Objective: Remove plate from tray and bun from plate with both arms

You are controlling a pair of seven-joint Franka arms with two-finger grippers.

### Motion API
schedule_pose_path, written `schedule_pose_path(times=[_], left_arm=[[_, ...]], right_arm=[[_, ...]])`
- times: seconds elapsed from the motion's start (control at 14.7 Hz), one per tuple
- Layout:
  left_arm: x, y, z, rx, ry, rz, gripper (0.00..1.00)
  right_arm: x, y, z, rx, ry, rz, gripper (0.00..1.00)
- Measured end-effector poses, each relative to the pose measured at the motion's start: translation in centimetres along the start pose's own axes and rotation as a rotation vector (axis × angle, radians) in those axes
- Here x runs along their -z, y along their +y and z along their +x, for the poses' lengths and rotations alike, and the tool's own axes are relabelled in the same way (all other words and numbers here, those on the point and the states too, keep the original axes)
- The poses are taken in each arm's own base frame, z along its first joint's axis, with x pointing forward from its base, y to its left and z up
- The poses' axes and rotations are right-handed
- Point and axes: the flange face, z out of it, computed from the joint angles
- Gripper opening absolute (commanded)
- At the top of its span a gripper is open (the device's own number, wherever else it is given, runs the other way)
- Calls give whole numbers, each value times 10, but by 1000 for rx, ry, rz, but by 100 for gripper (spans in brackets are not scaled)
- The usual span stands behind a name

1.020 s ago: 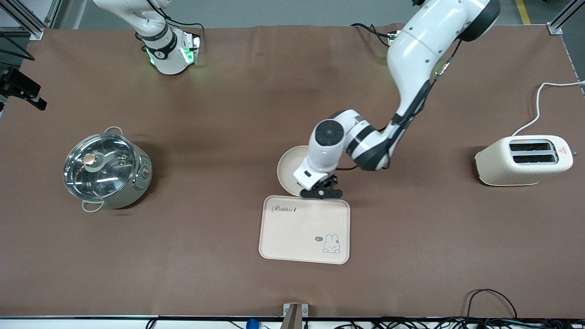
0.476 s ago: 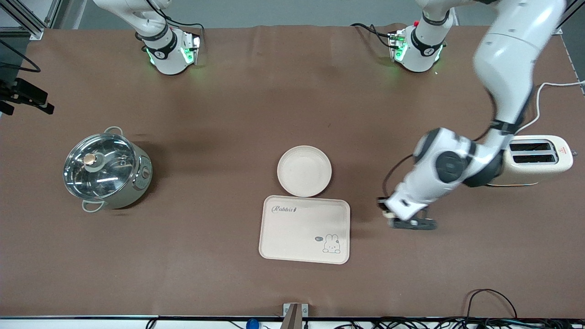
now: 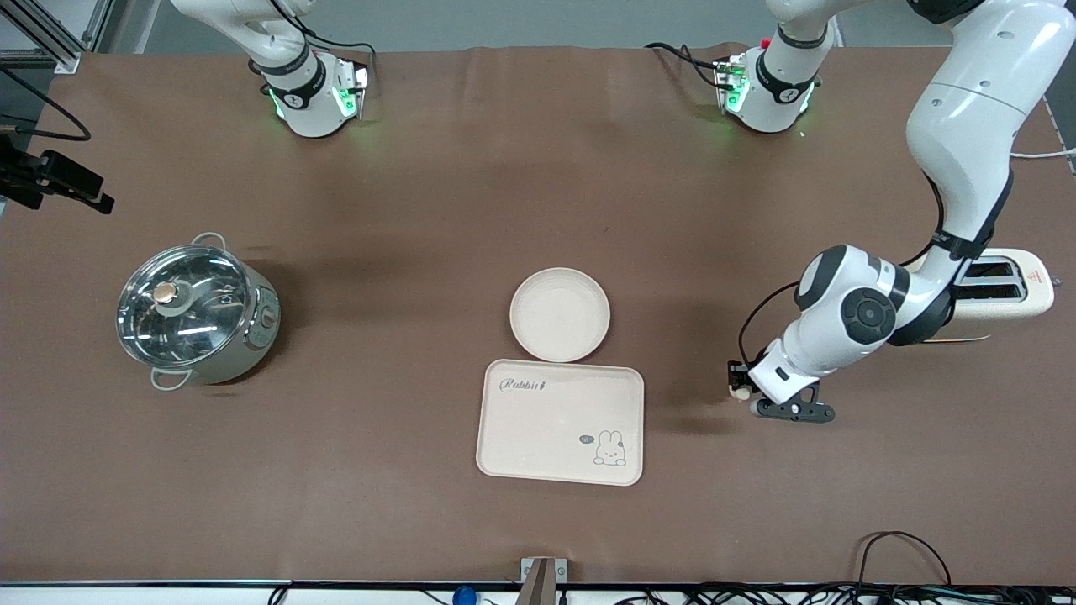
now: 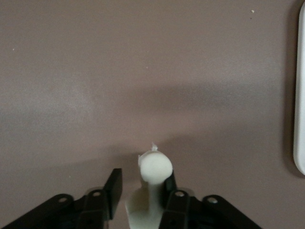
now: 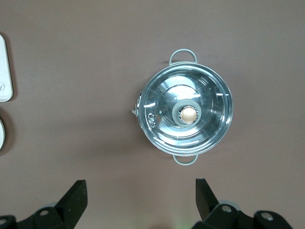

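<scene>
The round cream plate [image 3: 560, 313] lies on the table, touching the edge of the tray that is farther from the front camera. The bun [image 3: 741, 393] is a small pale lump beside the tray, toward the left arm's end of the table. My left gripper [image 3: 740, 382] is low over it. In the left wrist view the bun [image 4: 155, 168] stands between the open fingers [image 4: 113, 187], against one finger and apart from the other. My right gripper [image 3: 59, 181] hangs open and empty high over the table's right-arm end, and its wrist view [image 5: 140, 191] shows the fingers spread wide.
A cream rabbit tray [image 3: 561, 422] lies nearer to the front camera than the plate; its edge shows in the left wrist view [image 4: 300, 95]. A lidded steel pot [image 3: 195, 313] stands toward the right arm's end, also in the right wrist view [image 5: 186, 114]. A cream toaster [image 3: 1004, 286] stands under the left arm.
My left arm has swung away from the plate toward its own end of the table and its fingers are around the bun. The plate stays on the table. My right gripper shifted slightly.
</scene>
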Motion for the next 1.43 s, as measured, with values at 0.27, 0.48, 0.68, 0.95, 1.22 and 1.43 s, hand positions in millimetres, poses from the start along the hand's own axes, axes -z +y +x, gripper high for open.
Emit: schedule_pose_path(times=[0.27,0.48,0.68,0.95,1.22,1.43], left_arm=[[8,-22,8,-17,26,9,100],[16,-41,13,-20,40,16,100],[17,-46,13,-15,39,18,100],[31,-49,19,-14,23,41,100],[160,-27,35,-8,-32,139,100],[279,5,20,10,-15,191,100]], right_arm=[[0,-1,0,-3,2,0,100],[0,-11,0,13,1,-1,100],[0,-14,0,17,0,-1,100],[0,-16,0,21,-1,-1,100],[0,-16,-1,20,-2,-1,100],[0,-15,-1,20,0,-1,100]])
